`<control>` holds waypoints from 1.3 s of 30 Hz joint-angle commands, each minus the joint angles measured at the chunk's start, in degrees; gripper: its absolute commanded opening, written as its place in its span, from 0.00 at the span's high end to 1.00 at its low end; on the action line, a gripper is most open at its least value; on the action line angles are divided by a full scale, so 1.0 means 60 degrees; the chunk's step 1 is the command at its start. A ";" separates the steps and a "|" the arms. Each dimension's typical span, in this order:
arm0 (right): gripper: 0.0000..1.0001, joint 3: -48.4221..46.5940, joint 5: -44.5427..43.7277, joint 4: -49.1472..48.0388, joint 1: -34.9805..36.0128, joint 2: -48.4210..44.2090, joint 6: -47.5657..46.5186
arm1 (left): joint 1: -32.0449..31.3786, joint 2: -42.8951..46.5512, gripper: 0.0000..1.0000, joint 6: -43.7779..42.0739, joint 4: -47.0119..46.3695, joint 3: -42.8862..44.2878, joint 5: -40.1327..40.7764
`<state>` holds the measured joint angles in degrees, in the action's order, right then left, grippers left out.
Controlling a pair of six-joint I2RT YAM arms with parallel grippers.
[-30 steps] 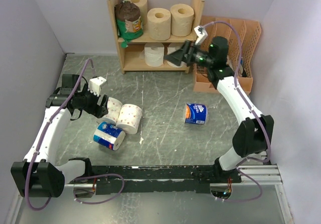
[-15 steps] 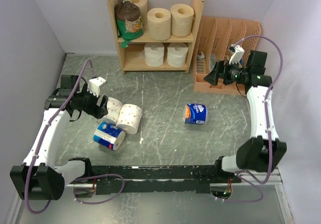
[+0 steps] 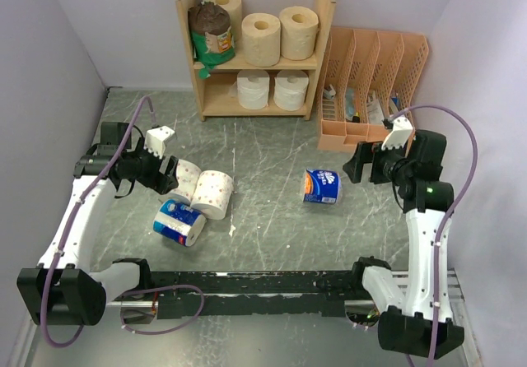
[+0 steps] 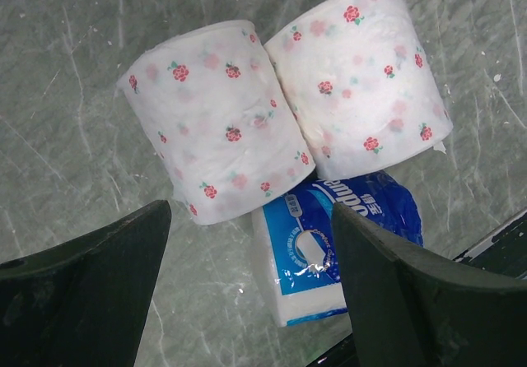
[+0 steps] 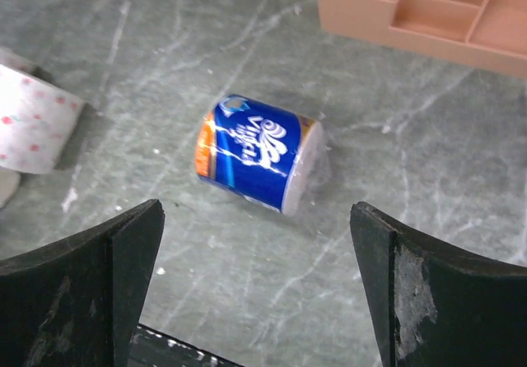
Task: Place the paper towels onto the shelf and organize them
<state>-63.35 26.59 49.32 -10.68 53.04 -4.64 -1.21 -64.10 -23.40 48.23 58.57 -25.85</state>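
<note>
The wooden shelf [image 3: 323, 21] stands at the back. Its top tier holds a green-and-brown wrapped roll [image 3: 212, 34] and three tan rolls [image 3: 262, 38]; its lower tier holds two white rolls [image 3: 272, 90]. Two rose-dotted white rolls [image 3: 202, 188] [image 4: 280, 112] and a blue-wrapped roll [image 3: 179, 222] [image 4: 329, 243] lie on the floor at left. My left gripper [image 3: 170, 175] [image 4: 251, 289] is open and empty, just left of the dotted rolls. Another blue-wrapped roll [image 3: 321, 187] [image 5: 255, 163] lies at centre right. My right gripper [image 3: 356, 163] [image 5: 257, 289] is open and empty, to its right and raised.
A peach-orange slotted file organizer [image 3: 370, 87] [image 5: 428, 13] stands right of the shelf, behind my right gripper. Grey walls close in left, back and right. A black rail [image 3: 272, 285] runs along the near edge.
My right arm has drawn back from the shelf's lower tier, where it left a second white roll, and swung right and toward the near side, beside the blue-wrapped roll. The left arm has barely moved.
</note>
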 commanded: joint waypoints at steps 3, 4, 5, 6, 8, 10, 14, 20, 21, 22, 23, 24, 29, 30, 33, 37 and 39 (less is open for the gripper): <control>0.04 0.0769 0.0183 -0.1364 -0.0022 0.0777 0.1881 | 0.0043 0.0251 0.10 -0.0087 -0.0147 -0.0009 -0.0312; 0.05 0.0874 -0.0189 -0.1368 -0.0022 0.1174 0.2015 | 0.0054 0.0297 0.10 -0.0092 -0.0143 -0.0006 -0.0315; 0.07 0.0890 -0.0215 -0.1186 -0.0030 0.1672 0.2114 | 0.0055 0.0332 0.10 -0.0089 -0.0141 -0.0005 -0.0315; 0.11 0.0889 0.0287 -0.0930 -0.0049 0.2130 0.2157 | 0.0052 0.0349 0.10 -0.0109 -0.0128 -0.0005 -0.0308; 0.25 0.1185 0.1538 -0.0604 -0.0051 0.3069 0.2691 | 0.0048 0.0344 0.10 -0.0123 -0.0095 0.0020 -0.0276; 0.19 0.1866 0.2527 -0.0882 -0.0052 0.3265 0.3383 | 0.0047 0.0341 0.10 -0.0150 -0.0047 0.0051 -0.0226; 0.05 0.2742 0.2005 -0.2257 -0.0052 0.2497 0.4394 | 0.0056 0.0431 0.10 -0.0086 -0.0112 0.0054 -0.0153; 0.12 0.3403 0.1823 -0.3286 -0.0051 0.2370 0.5014 | 0.0056 0.0512 0.10 -0.0070 -0.0111 0.0025 -0.0036; 0.13 0.3386 0.1776 -0.3413 -0.0044 0.2435 0.4957 | 0.0056 0.0540 0.10 -0.0066 -0.0124 0.0013 -0.0037; 0.13 0.3382 0.1728 -0.3519 -0.0045 0.2507 0.4912 | 0.0056 0.0538 0.10 -0.0070 -0.0118 0.0010 -0.0029; 0.13 0.3381 0.1661 -0.3650 -0.0042 0.2538 0.4847 | 0.0054 0.0521 0.10 -0.0063 -0.0116 0.0010 -0.0028; 0.13 0.3388 0.1561 -0.3785 -0.0050 0.2555 0.4790 | 0.0055 0.0493 0.10 -0.0065 -0.0110 0.0023 -0.0030; 0.13 0.3362 0.1131 -0.4220 -0.0051 0.2779 0.4251 | 0.0047 0.0386 0.10 -0.0065 -0.0073 0.0053 0.0012; 0.13 0.3337 0.1116 -0.4247 -0.0052 0.2838 0.4151 | 0.0051 0.0379 0.10 -0.0058 -0.0064 0.0063 0.0015; 0.13 0.3369 0.1092 -0.4338 -0.0051 0.2900 0.3929 | 0.0056 0.0348 0.10 -0.0051 -0.0037 0.0110 0.0021; 0.13 0.3572 0.1092 -0.4762 -0.0052 0.2905 0.3962 | 0.0056 0.0304 0.10 -0.0055 -0.0021 0.0148 0.0024; 0.13 0.3674 0.1066 -0.5077 -0.0048 0.2972 0.4040 | 0.0056 0.0286 0.10 -0.0044 -0.0020 0.0169 0.0016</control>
<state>-42.76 33.78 23.53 -10.83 70.32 20.25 -1.21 -62.08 -23.40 48.25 58.57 -25.74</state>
